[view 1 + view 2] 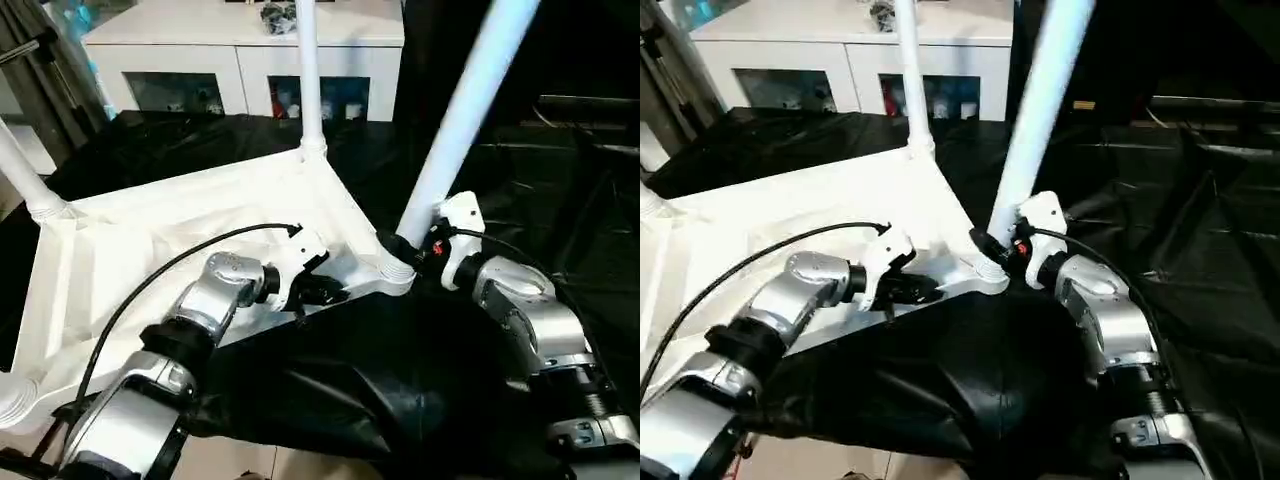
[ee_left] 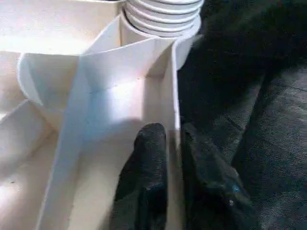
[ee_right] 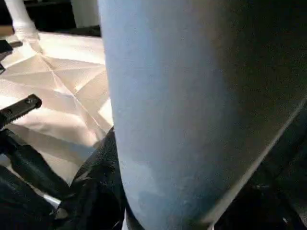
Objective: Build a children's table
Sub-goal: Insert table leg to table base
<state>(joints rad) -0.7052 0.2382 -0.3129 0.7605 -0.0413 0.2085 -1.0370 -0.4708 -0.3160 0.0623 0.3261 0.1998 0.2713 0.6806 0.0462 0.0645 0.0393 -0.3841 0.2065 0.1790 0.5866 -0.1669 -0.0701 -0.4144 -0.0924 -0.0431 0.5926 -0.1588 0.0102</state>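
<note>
The white tabletop [image 1: 180, 230] lies upside down on a black sheet [image 1: 400, 380], ribbed underside up, tilted so its far side sits higher. One leg [image 1: 308, 70] stands upright in the far corner socket, and another leg [image 1: 25, 175] rises from the left corner. A third leg [image 1: 465, 110] leans out of the near right corner socket [image 1: 392, 268].

The left hand [image 2: 172, 158] is pinched on the tabletop's thin outer rim wall just beside that socket, one black finger [image 2: 146, 177] inside the rim and the other outside, nearly closed on the plastic. The right hand [image 1: 395, 245] is at the base of the leaning leg, its fingers about half open around the tube, gripping it right above the socket.

Behind the sheet stands a white cabinet [image 1: 240, 60] with glass doors. No writing or label anywhere is legible.
</note>
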